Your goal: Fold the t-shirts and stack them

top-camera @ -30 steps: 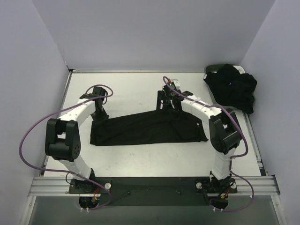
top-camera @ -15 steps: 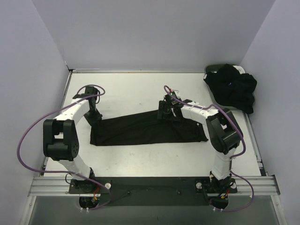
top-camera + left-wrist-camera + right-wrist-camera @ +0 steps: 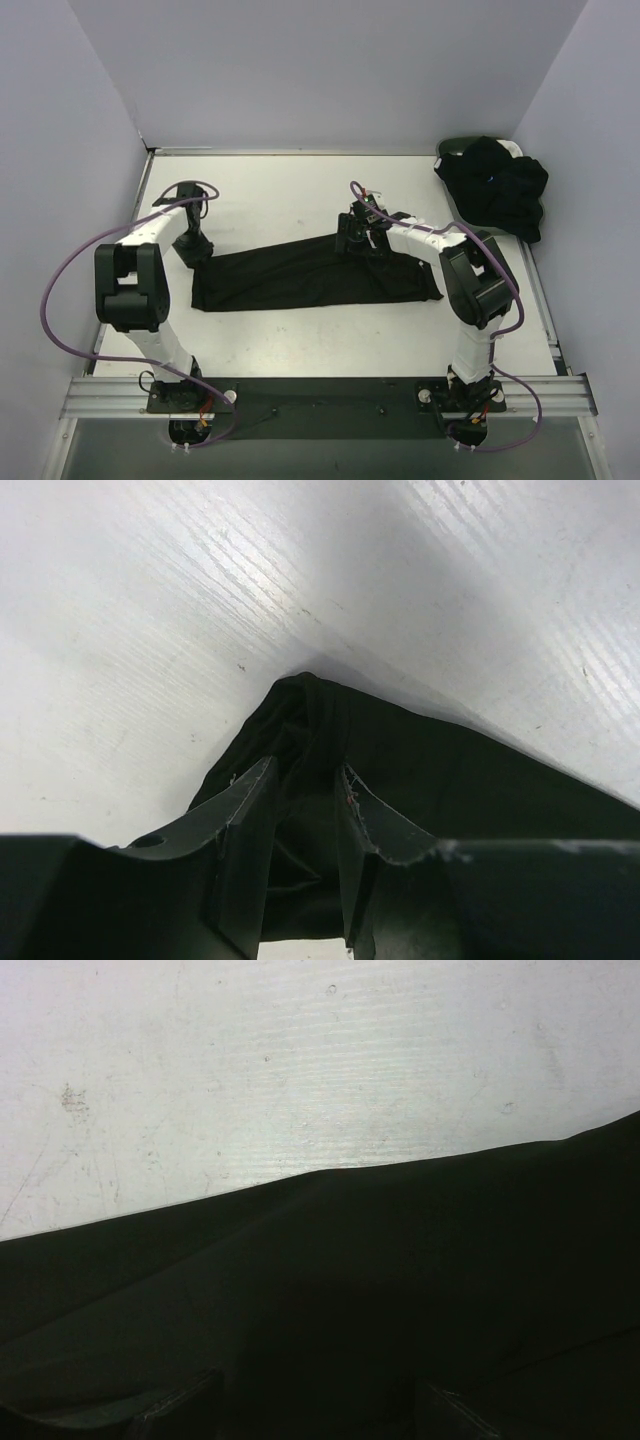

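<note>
Tabletop (image 3: 150, 630) — shirt (image 3: 450, 780) corner between left fingers (image 3: 245, 820)

Both arms reach forward with their grippers down low.
The left arm (image 3: 150, 232) bows outward, and the left gripper (image 3: 303, 775) has its fingers (image 3: 250, 800) drawn close on a corner of the black shirt (image 3: 310, 275). The right arm (image 3: 425, 236) angles toward the middle, and the right gripper (image 3: 352, 243) has its fingers spread wide.

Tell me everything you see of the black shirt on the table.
The shirt is plain black soft cloth, folded into a long flat band lying across the table. Its left far corner lies between the fingers of the left hand; the right hand sits on its far edge.
</note>
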Robot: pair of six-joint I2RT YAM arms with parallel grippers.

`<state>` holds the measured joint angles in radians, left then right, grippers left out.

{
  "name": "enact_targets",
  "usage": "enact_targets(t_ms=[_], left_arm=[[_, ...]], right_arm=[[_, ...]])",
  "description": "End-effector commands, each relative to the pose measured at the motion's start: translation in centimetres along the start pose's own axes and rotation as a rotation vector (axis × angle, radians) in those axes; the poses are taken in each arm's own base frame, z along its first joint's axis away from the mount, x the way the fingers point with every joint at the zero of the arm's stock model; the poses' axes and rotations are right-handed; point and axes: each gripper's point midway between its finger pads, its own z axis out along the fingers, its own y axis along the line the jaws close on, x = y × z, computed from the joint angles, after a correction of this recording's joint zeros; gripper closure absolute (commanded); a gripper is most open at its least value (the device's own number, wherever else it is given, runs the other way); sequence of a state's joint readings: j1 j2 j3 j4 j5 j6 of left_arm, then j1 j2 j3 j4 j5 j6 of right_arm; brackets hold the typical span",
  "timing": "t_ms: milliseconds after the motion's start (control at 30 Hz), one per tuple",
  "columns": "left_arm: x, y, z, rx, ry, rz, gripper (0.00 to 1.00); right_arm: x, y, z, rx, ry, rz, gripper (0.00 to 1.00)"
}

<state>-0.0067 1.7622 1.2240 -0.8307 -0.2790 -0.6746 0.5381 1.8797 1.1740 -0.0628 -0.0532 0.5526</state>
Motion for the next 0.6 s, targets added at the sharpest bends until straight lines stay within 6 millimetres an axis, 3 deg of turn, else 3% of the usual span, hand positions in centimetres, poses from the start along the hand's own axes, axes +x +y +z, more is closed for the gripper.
enact_targets(t_ms=[0, 67, 267, 567], left_arm=[[-1.1, -0.5, 0.1, -0.004, -0.023, 0.001, 0.61], [-1.7, 0.3, 0.6, -0.022, -0.021, -0.022, 0.61], [-2.6, -0.1, 0.9, -0.029, -0.031, -0.025, 0.64], [-3.7, -1.0, 1.1, 0.001, -0.063, -0.037, 0.8]], right_arm=[[0.2, 0.4, 0.0, -0.018, 0.004, 0.006, 0.25], [0.1, 0.5, 0.0, -0.021, 0.0, 0.005, 0.25], [0.1, 0.5, -0.1, -0.024, 0.0, 0.007, 0.25], [0.4, 0.2, -0.2, -0.019, -0.001, 0.006, 0.25]])
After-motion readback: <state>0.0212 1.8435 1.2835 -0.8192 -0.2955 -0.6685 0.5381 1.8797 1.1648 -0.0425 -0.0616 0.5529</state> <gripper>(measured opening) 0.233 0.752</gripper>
